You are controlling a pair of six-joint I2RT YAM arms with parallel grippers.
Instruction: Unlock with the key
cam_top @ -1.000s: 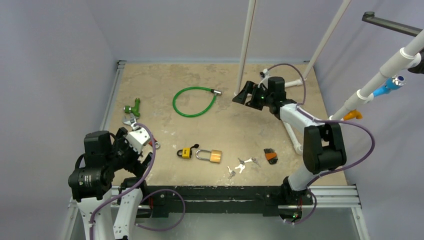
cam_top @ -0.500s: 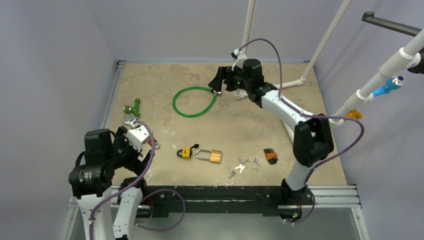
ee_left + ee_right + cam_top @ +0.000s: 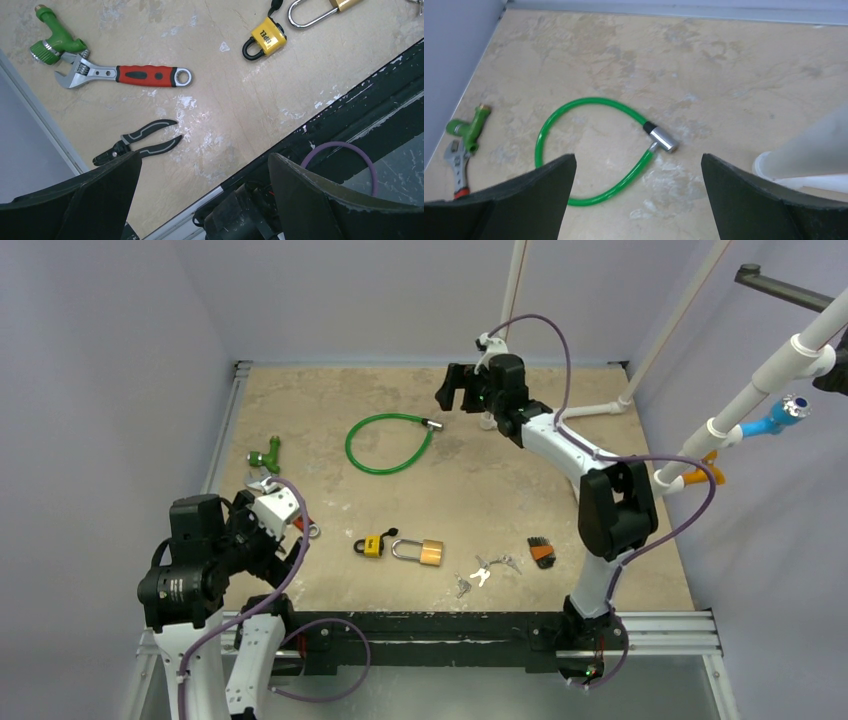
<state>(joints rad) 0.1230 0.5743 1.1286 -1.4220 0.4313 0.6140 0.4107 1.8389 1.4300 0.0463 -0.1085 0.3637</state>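
Observation:
Several small silver keys (image 3: 482,571) lie loose near the table's front edge. Left of them lie a brass padlock (image 3: 430,552) and a small yellow padlock (image 3: 372,545); the yellow padlock (image 3: 267,39) also shows in the left wrist view. A green cable lock (image 3: 388,443) lies looped at the back, its metal barrel (image 3: 663,140) showing. My right gripper (image 3: 455,390) (image 3: 638,157) hangs open just above and right of that barrel, holding nothing. My left gripper (image 3: 280,545) (image 3: 205,157) is open and empty over the front left corner, far from the keys.
A red-handled adjustable wrench (image 3: 135,76), a green hose fitting (image 3: 52,37) and black pliers (image 3: 140,145) lie by the left edge. An orange-and-black hex key set (image 3: 541,552) sits right of the keys. White pole stands (image 3: 505,300) rise at the back. The black front rail (image 3: 350,115) borders the table.
My right arm has moved toward the back of the table to hover by the cable lock's barrel, still open. The white poles shifted slightly. The left arm has barely moved.

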